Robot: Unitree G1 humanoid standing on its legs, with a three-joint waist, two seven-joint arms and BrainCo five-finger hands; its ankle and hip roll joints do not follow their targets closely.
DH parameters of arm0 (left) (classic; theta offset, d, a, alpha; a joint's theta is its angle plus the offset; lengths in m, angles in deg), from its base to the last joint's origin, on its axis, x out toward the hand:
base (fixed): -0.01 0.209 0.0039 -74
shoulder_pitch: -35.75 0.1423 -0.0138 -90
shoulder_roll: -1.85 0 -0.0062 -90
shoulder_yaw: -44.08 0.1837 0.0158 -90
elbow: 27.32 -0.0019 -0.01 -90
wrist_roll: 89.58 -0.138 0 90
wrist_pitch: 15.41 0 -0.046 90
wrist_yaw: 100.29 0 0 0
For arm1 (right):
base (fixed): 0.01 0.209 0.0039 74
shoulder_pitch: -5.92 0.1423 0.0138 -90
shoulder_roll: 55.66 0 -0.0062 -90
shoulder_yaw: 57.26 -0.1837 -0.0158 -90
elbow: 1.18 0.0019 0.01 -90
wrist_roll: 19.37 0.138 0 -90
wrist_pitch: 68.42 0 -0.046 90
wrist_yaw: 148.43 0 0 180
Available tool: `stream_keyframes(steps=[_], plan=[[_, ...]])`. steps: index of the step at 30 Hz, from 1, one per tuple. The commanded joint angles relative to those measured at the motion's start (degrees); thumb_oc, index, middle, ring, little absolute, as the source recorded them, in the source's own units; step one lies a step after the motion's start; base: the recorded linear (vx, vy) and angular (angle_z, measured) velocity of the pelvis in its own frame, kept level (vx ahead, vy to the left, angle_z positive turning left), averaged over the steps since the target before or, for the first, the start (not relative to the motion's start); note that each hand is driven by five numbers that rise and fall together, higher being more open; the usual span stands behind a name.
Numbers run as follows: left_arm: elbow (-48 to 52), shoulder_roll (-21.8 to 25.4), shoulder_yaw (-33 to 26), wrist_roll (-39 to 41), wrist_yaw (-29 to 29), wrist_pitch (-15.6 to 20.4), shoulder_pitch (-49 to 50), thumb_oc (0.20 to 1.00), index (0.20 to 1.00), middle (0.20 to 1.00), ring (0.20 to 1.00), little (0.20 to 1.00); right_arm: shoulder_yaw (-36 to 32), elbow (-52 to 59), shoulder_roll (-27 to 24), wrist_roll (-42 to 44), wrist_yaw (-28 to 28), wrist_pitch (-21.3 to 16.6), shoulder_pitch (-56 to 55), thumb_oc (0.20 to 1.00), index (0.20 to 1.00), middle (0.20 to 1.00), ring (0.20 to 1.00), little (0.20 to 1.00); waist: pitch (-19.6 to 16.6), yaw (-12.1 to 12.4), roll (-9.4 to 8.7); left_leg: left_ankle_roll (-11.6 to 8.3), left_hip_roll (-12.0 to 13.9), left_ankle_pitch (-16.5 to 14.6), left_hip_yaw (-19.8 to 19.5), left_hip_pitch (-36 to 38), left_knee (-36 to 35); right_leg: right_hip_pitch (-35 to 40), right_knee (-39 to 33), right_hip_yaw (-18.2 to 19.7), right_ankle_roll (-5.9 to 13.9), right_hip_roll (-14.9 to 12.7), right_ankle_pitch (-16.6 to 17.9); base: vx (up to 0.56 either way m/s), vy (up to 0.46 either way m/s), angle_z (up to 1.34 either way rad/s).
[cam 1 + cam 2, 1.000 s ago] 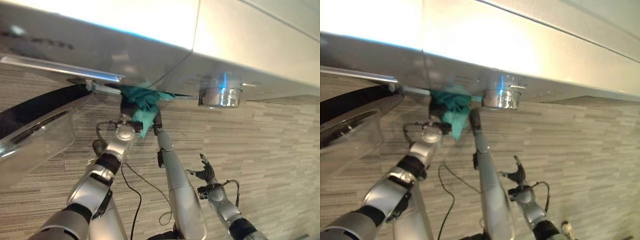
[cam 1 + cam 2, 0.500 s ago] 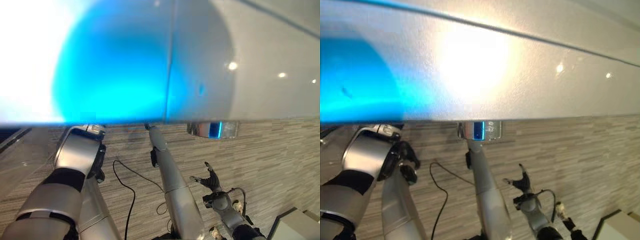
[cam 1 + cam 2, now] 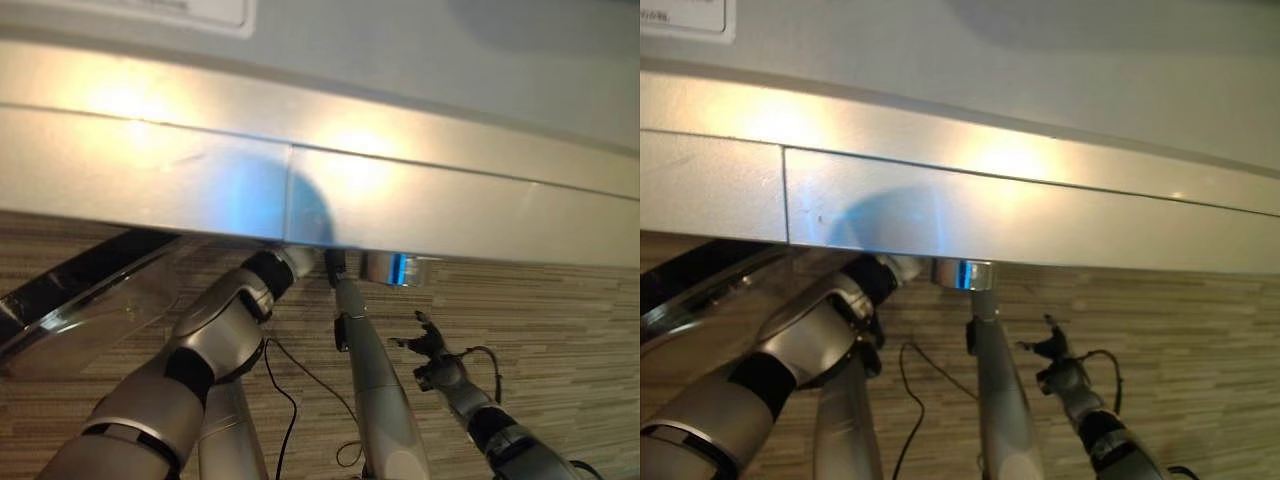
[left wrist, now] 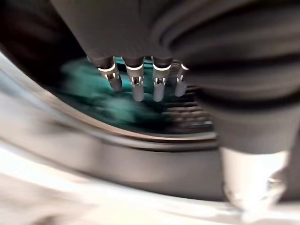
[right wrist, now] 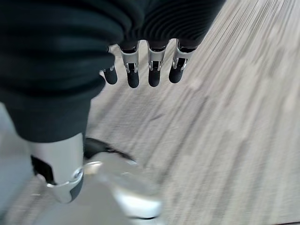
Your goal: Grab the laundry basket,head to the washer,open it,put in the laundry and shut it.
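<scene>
One teal laundry piece (image 4: 89, 91) in drum, left hand (image 4: 136, 77) released, right hand (image 5: 140, 70) relaxed.

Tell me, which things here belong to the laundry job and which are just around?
Job:
- washer, its silver front
- washer door, swung open
- teal laundry inside the drum
- left hand, fingers straight, over the laundry
- right hand, open, idle over the floor

Just around:
- striped floor
</scene>
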Motion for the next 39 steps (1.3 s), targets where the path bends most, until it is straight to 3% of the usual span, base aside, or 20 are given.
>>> stream_keyframes(steps=[1,3,8,14,16,17,18,22,23,24,25,27,29,31,32,34,35,38,39], plan=[[-0.44,4.97,-2.19,-1.9,0.02,2.32,-2.83,1.0,1.0,1.0,1.0,1.0,-2.08,0.2,-2.31,0.44,0.86,1.04,-5.89,1.0,1.0,1.0,1.0,1.0,-1.06,-1.43,0.26,0.22,1.75,0.28,-2.28,4.48,-3.37,5.39,-6.31,-0.98,1.46,-2.13,-3.39,-0.01,0.016,0.11],[6.86,7.2,-3.22,0.11,-2.49,5.06,7.54,1.0,1.0,1.0,1.0,1.0,-2.25,-1.73,-1.89,-0.99,-0.06,1.95,-6.58,1.0,1.0,1.0,1.0,1.0,-0.92,-0.21,-0.18,0.09,1.83,0.2,-2.48,7.82,-3.74,9.82,-6.81,-2.1,1.4,-2.82,-3.48,-0.02,0.006,0.08],[9.24,10.41,-3.4,1.9,-5.29,8.35,21.74,1.0,1.0,1.0,1.0,1.0,-2.19,-5.8,-2.14,-2.64,-1.91,2.59,-7.39,1.0,1.0,1.0,1.0,1.0,-0.85,1.56,-1.19,-0.23,1.73,0.4,-2.45,16.61,-6.7,18.61,-7.49,-3.82,1.47,-3.93,-3.68,-0.02,0.022,0.09],[13.08,15.11,-4.92,3.42,-9.37,9.87,34.47,1.0,1.0,1.0,1.0,1.0,-3.58,-10.04,-1.92,-3.34,-4.6,3.27,-9.09,1.0,1.0,1.0,1.0,1.0,-0.18,4.03,-1.45,-0.02,1.91,-1.31,-1.89,27.92,-7.57,30.57,-7.29,-5.24,1.68,-4.65,-5.52,0.07,0.046,0.07],[14.01,15.76,-6.19,4.67,-11.16,9.83,40.48,1.0,1.0,1.0,1.0,1.0,-6.42,-12.29,-0.92,-0.66,-5.46,3.19,-9.48,1.0,1.0,1.0,1.0,1.0,0.43,4.88,-1.54,1.27,0.79,-3.06,-1.03,35.03,-8.01,36.76,-7.2,-4.93,2.11,-5.11,-6.03,0.08,0.135,-0.08],[14.1,15.85,-6.23,4.67,-11.19,9.79,40.52,1.0,1.0,1.0,1.0,1.0,-6.4,-12.27,-0.88,-0.65,-5.47,3.18,-9.48,1.0,1.0,1.0,1.0,1.0,0.54,4.79,-1.85,1.33,0.5,-2.62,-0.94,35.19,-8.32,36.86,-7.39,-4.85,2.12,-5.38,-5.76,0.09,0.26,-0.06],[16.81,18.8,-9.34,4.73,-11.8,10.44,44.57,1.0,1.0,1.0,1.0,1.0,-9.02,-13.34,-0.99,-0.29,-6.04,3.41,-11.67,1.0,1.0,1.0,1.0,1.0,0.76,5.33,-1.16,2.68,-0.56,-4.62,-0.28,39.98,-8.6,40.96,-8.0,-4.34,2.93,-6.3,-5.2,0.03,0.153,-0.06],[18.66,21.57,-12.84,4.24,-12.29,11.01,48.69,1.0,1.0,1.0,1.0,1.0,-11.81,-14.14,-1.3,-0.02,-6.36,3.35,-13.98,1.0,1.0,1.0,1.0,1.0,0.35,5.41,-1.09,4.16,-3.21,-5.0,0.41,43.5,-10.14,43.02,-9.42,-3.42,3.89,-7.83,-2.69,0.02,0.226,-0.07],[18.38,23.33,-17.91,3.19,-13.07,11.77,53.93,1.0,1.0,1.0,1.0,1.0,-16.12,-16.15,-0.99,0.71,-7.51,3.44,-16.28,1.0,1.0,1.0,1.0,1.0,-2.72,5.41,-0.19,5.91,-6.49,-5.44,1.89,47.31,-13.69,43.41,-11.37,-2.66,5.69,-9.81,3.02,-0.01,0.246,-0.13],[18.4,23.36,-17.93,3.19,-13.08,11.77,53.96,1.0,1.0,1.0,1.0,1.0,-16.1,-16.15,-0.97,0.71,-7.51,3.45,-16.28,1.0,1.0,1.0,1.0,1.0,-2.81,5.37,-0.32,5.94,-6.63,-5.28,1.93,47.31,-13.88,43.32,-11.39,-2.61,5.71,-9.94,3.06,-0.05,0.401,-0.35],[17.42,23.41,-20.83,3.68,-12.68,11.96,56.43,1.0,1.0,1.0,1.0,1.0,-17.14,-15.75,-0.63,0.94,-8.21,3.41,-16.92,1.0,1.0,1.0,1.0,1.0,-3.77,5.67,0.98,6.44,-6.71,-3.4,3.55,49.63,-17.41,41.78,-10.1,-5.59,5.9,-10.74,5.64,-0.08,0.24,-0.35],[17.25,23.33,-22.9,3.2,-12.48,11.88,58.66,1.0,1.0,1.0,1.0,1.0,-16.98,-15.04,-0.81,-0.05,-8.47,3.28,-17.7,1.0,1.0,1.0,1.0,1.0,-4.64,6.59,2.72,6.58,-6.28,-0.02,4.87,52.63,-23.18,42.71,-5.79,-11.56,5.06,-10.77,1.23,-0.12,0.245,-0.51],[16.92,22.85,-23.11,3.47,-12.67,11.75,58.89,1.0,1.0,1.0,1.0,1.0,-16.81,-15.04,-0.76,-0.36,-8.73,3.27,-17.84,1.0,1.0,1.0,1.0,1.0,-5.26,6.81,2.9,6.85,-6.6,2.08,5.1,53.54,-25.98,43.18,-3.35,-12.74,4.47,-10.46,-0.29,-0.11,0.125,-0.45],[15.0,21.13,-23.74,4.53,-12.49,11.16,59.14,1.0,1.0,1.0,1.0,1.0,-16.54,-15.37,-0.06,-0.69,-9.31,3.28,-18.8,1.0,1.0,1.0,1.0,1.0,-6.61,7.89,3.68,7.43,-6.62,5.35,5.78,54.98,-30.22,45.52,1.64,-14.39,3.47,-8.24,-4.37,-0.16,0.14,-0.28],[14.27,20.13,-24.33,5.05,-12.47,10.9,60.2,1.0,1.0,1.0,1.0,1.0,-16.33,-15.47,0.18,-1.32,-9.29,3.22,-19.42,1.0,1.0,1.0,1.0,1.0,-8.35,9.35,3.76,7.68,-6.78,6.94,6.54,55.74,-32.68,49.43,3.64,-16.29,2.66,-6.26,-8.46,-0.18,0.064,-0.53],[13.97,19.72,-24.37,5.05,-12.5,10.82,60.59,1.0,1.0,1.0,1.0,1.0,-15.93,-15.35,0.42,-1.72,-9.38,3.12,-19.44,1.0,1.0,1.0,1.0,1.0,-9.45,10.19,3.57,7.67,-6.95,8.2,7.03,55.69,-33.72,51.5,3.95,-17.23,2.21,-5.32,-10.0,-0.16,-0.002,-0.38],[13.39,18.47,-24.4,5.99,-12.69,10.43,61.0,1.0,1.0,1.0,1.0,1.0,-14.77,-14.94,0.84,-2.4,-9.58,3.06,-19.35,1.0,1.0,1.0,1.0,1.0,-11.09,11.72,2.82,7.69,-7.38,9.29,8.17,55.03,-34.16,55.4,4.44,-18.14,1.96,-3.74,-12.29,-0.14,-0.026,-0.02],[12.18,17.83,-24.88,6.75,-12.83,10.46,61.62,1.0,1.0,1.0,1.0,1.0,-14.27,-13.17,-0.58,-2.42,-11.8,2.49,-19.72,1.0,1.0,1.0,1.0,1.0,-12.48,13.12,1.46,7.55,-7.26,10.63,9.17,53.79,-34.09,57.84,4.68,-18.0,1.93,-2.07,-13.1,-0.22,-0.138,-0.16],[13.17,16.76,-24.59,6.61,-12.27,10.04,62.5,1.0,1.0,1.0,1.0,1.0,-10.23,-13.67,0.55,-4.63,-11.27,3.13,-15.58,1.0,1.0,1.0,1.0,1.0,-13.59,17.1,0.3,6.64,-6.35,11.83,10.73,51.61,-33.17,63.13,-0.26,-19.91,-0.16,-0.91,-19.54,-0.29,-0.277,-0.34]])
